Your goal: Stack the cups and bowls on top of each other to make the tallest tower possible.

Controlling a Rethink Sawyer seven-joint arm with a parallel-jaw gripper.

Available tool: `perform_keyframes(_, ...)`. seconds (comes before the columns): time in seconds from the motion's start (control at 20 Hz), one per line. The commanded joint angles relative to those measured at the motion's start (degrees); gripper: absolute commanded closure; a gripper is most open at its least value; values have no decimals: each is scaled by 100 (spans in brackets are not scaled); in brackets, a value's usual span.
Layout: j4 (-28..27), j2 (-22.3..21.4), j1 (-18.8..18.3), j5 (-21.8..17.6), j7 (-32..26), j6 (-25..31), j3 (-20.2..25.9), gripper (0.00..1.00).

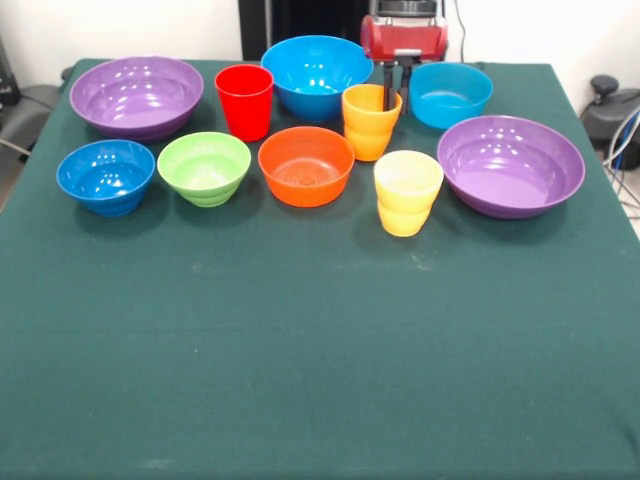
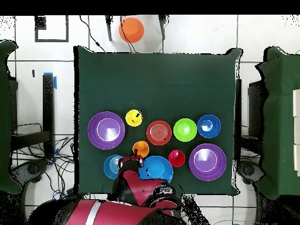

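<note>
The tool (image 1: pixel 393 98), fingers slightly spread and holding nothing, is hanging near the worktop's far edge, just beside the upright orange cup (image 1: pixel 370 121), toward the cyan bowl (image 1: pixel 449 95).

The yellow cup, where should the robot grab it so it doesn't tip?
Probably best by the rim, coming straight down from above. The yellow cup stands upright with its mouth open upward, so one finger could go inside and one outside. Its bulging base looks harder to pinch, and the orange bowl sits close beside.
</note>
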Motion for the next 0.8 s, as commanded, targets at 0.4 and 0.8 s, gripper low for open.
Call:
perform_keyframes(0.4, -358, -359, -119, 235, 1066, 818, 610, 100)
perform_keyframes(0.8, 67, -1505, -79, 432, 996, 2089, 646, 100)
